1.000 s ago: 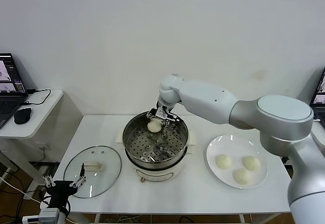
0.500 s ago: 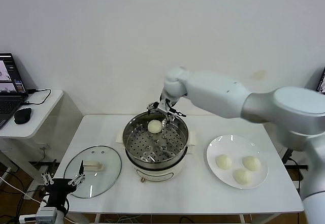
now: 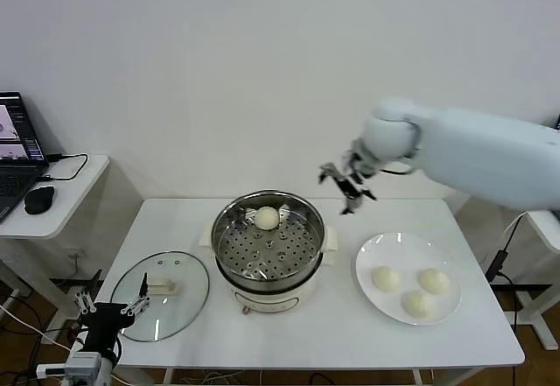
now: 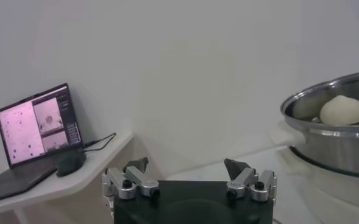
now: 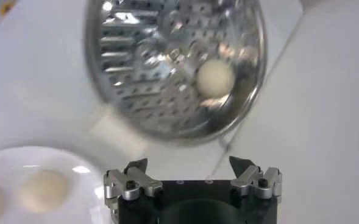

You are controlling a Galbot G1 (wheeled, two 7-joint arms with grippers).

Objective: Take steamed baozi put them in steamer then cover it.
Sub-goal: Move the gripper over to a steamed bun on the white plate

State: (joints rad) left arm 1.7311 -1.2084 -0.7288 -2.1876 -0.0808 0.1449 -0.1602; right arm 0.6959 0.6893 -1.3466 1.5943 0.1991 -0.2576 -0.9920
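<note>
right gripper (image 3: 347, 185) has left the steamer (image 3: 268, 248), jaws wide & empty, over white table (image 3: 341, 333). one smooth baozi (image 3: 266, 218) on perforated tray; glass cover (image 3: 161, 294) flat by left gripper (image 3: 112, 307), jaws wide.

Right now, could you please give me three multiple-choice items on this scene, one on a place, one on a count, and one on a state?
1. Where does the cover lie?
A. on the steamer
B. on the table, on the robot's left of the steamer
C. on the white plate

2. How many steamed baozi sit on the white plate?
A. one
B. three
C. four

3. What is the right gripper doing?
A. hanging open and empty in the air
B. gripping a bun
C. holding the cover

Answers: 1 B, the glass lid rests flat beside the steamer. 2 B, three buns sit there and one is in the steamer. 3 A, nothing sits between its spread fingers.
</note>
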